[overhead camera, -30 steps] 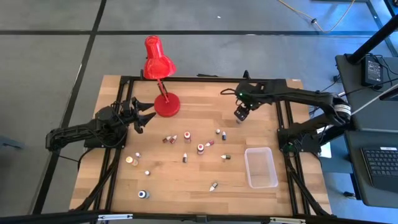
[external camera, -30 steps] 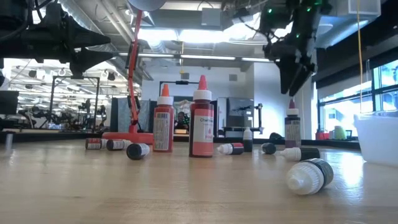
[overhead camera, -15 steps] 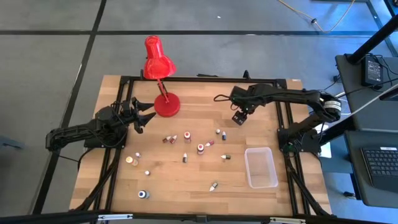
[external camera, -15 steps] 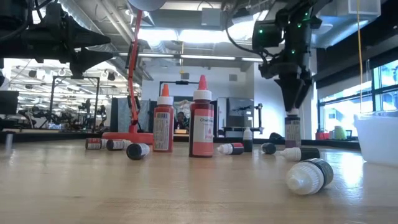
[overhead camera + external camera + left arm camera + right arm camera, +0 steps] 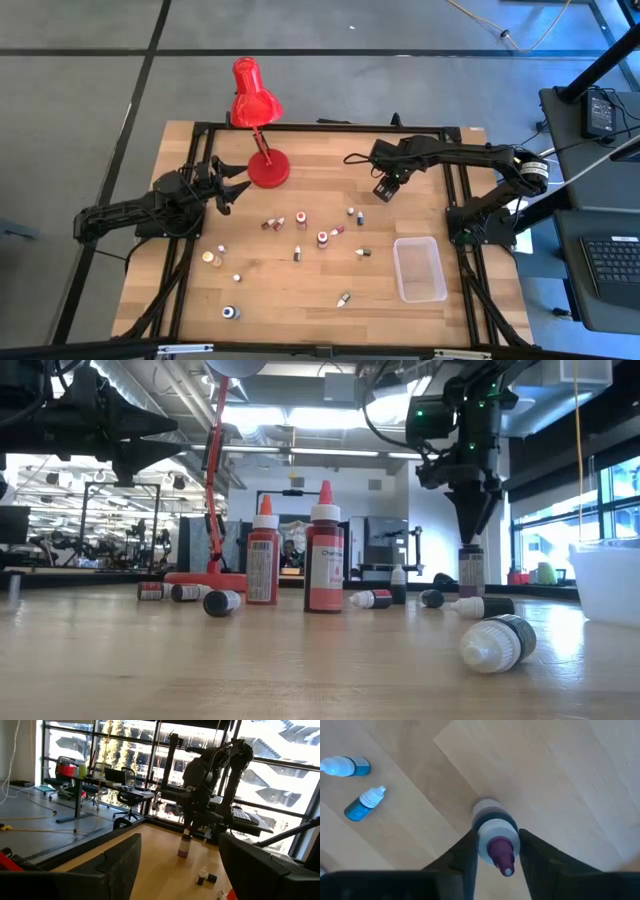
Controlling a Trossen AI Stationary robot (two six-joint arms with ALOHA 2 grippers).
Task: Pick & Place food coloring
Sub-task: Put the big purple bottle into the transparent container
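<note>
Small food coloring bottles lie and stand scattered over the middle of the wooden table, among them a red one [image 5: 322,238], an orange one [image 5: 211,258] and a blue one [image 5: 231,312]. A purple bottle [image 5: 470,572] stands upright on its base at the far right of the table. My right gripper [image 5: 470,532] hangs straight above it and is shut on its top. My left gripper [image 5: 226,184] hovers open and holds nothing at the table's left, beside the red lamp's base [image 5: 268,170]. My right gripper pinches the purple bottle's pale cap collar [image 5: 482,834] between its two fingers [image 5: 465,851], just below the purple nozzle [image 5: 501,856]. The fingers come from above, pointing down. The bottle stands upright with its base on the table.
A clear plastic tub [image 5: 420,268] stands near the table's right edge. The red desk lamp [image 5: 254,100] rises at the far left. One small bottle lies and another stands close to the purple one. Black frame rails run along the table's edges.
My right gripper has swung from a tilt to pointing straight down. It has come down over the purple bottle, so that its fingertips now cover the nozzle. The bottle has stayed where it stood.
</note>
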